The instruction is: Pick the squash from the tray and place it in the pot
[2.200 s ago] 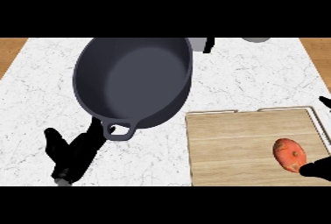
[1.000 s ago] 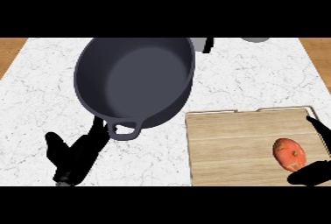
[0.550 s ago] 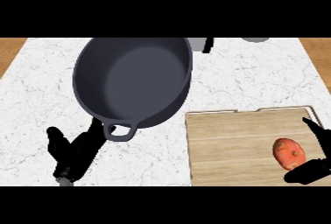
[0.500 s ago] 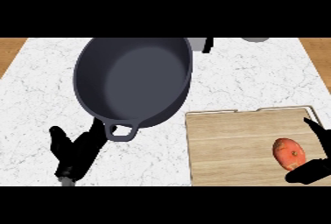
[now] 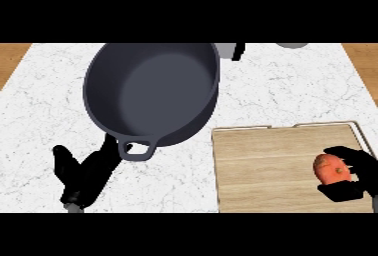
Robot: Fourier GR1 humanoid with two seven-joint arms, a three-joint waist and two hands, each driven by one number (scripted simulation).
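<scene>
squash at right edge of wooden tray | right hand curled round squash, fingers above, thumb below | dark pot on marble bench, left of tray | left hand relaxed, fingers straight, near pot

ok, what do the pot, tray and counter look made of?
Pot: dark grey and matte with a dull, even sheen and a loop handle; probably cast iron or coated metal.
Tray: pale wood with visible grain lines and a thin light rim.
Counter: white stone with grey veining, likely marble.
</scene>
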